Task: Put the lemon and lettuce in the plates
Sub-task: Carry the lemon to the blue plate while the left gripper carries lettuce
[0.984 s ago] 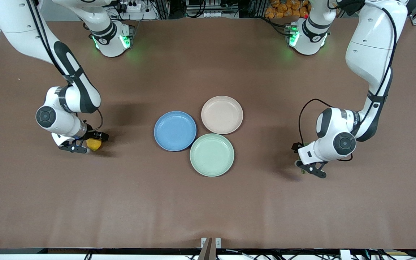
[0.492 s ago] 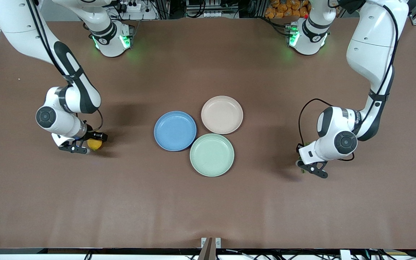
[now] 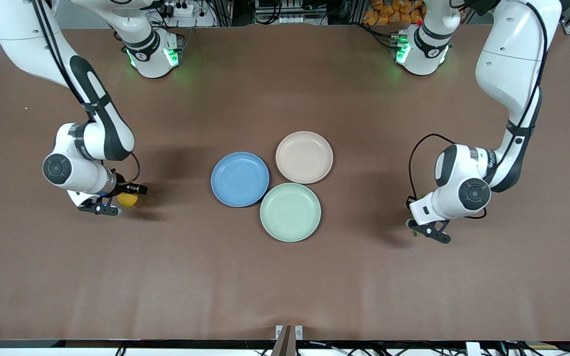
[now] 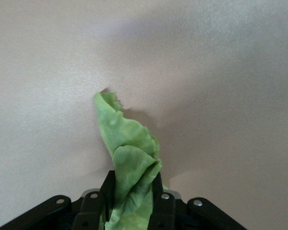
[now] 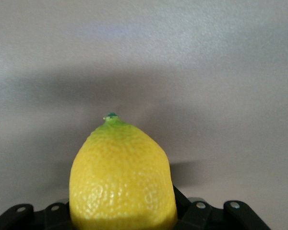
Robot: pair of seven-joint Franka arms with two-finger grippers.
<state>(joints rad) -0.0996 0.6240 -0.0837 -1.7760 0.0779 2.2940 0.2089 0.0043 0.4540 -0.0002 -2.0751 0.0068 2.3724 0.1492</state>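
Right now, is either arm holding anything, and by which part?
The right gripper holds the lemon across its lower body, green tip pointing out. The left gripper pinches the lettuce at one end, the rest trailing free.

In the front view the lettuce (image 3: 414, 231) is nearly hidden under the left gripper (image 3: 421, 231); the lemon (image 3: 127, 199) shows partly beside the right gripper (image 3: 117, 198).

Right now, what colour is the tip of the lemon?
Green, on the yellow lemon; right wrist view shows it best.
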